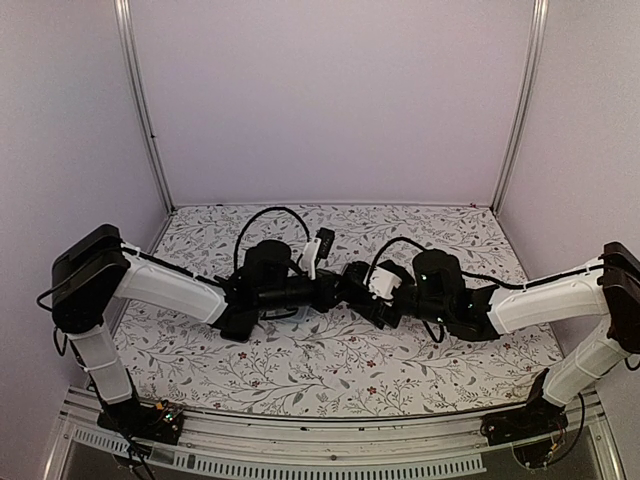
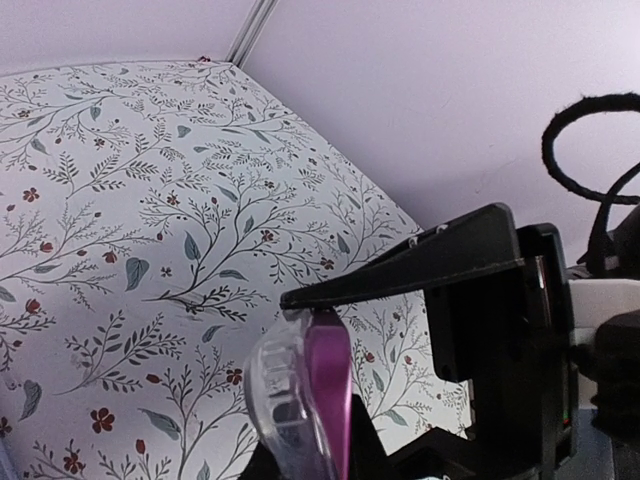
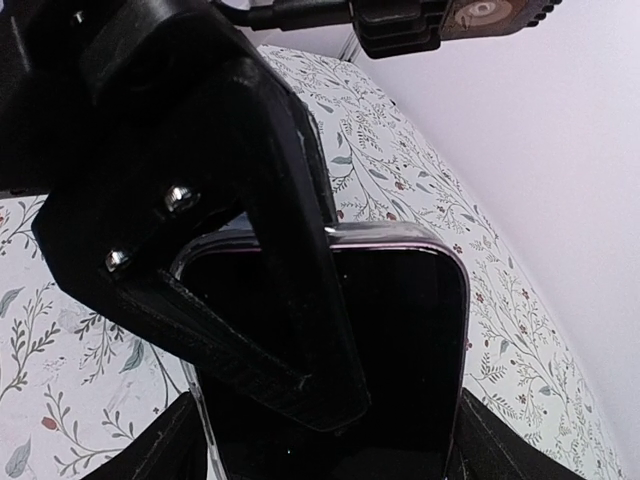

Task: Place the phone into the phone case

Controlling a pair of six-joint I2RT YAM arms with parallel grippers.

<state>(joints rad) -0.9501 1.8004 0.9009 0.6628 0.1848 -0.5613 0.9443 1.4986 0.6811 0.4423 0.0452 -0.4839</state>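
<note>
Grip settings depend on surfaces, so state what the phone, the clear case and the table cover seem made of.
The phone has a glossy black, glass-like front that reflects light; its purple edge could be metal or plastic. The case looks like transparent glossy plastic, see-through with highlights; hard or soft is unclear. The table cover is a matte floral-printed sheet with no glare; paper or cloth, cannot tell.

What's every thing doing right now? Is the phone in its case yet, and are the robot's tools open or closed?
phone: screen dark, held up in the air.
phone case: clear, wrapped around the phone; whether it is fully snapped on, I cannot tell.
left tool: shut, pinching the phone front to back.
right tool: closed on the phone's two sides.
</note>
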